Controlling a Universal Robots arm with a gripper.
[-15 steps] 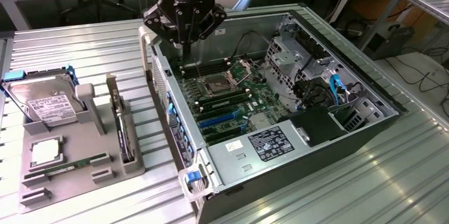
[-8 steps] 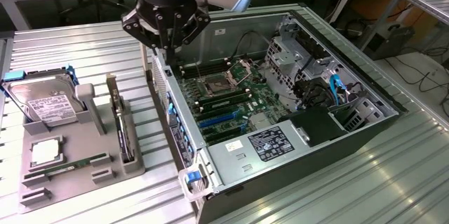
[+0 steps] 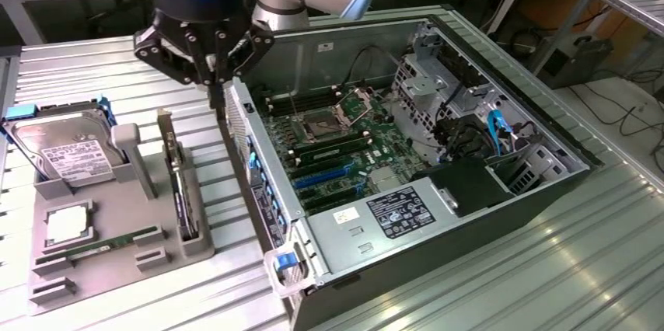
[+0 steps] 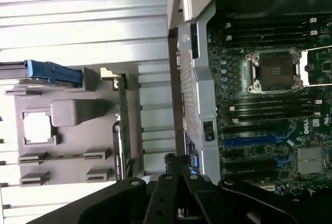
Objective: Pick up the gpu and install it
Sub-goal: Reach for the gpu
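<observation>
The gpu (image 3: 179, 183) stands on edge in a slot of the grey holder (image 3: 124, 261), its pale bracket end toward the back. In the wrist view the gpu (image 4: 123, 125) appears edge-on as a thin dark-green strip. My gripper (image 3: 214, 96) hangs above the gap between the holder and the open computer case (image 3: 260, 191), to the right of the card. Its fingers are shut together with nothing between them. The wrist view has the gripper (image 4: 179, 168) over the case's side wall. Blue expansion slots (image 3: 322, 182) lie on the motherboard (image 3: 343, 141) inside the case.
A silver hard drive (image 3: 68, 148) with blue rails, a square processor (image 3: 67, 224) and a green memory stick (image 3: 104, 247) share the holder. The case also holds a drive cage (image 3: 446, 82) and a power supply (image 3: 400, 210). Everything rests on a ribbed metal table (image 3: 498, 284).
</observation>
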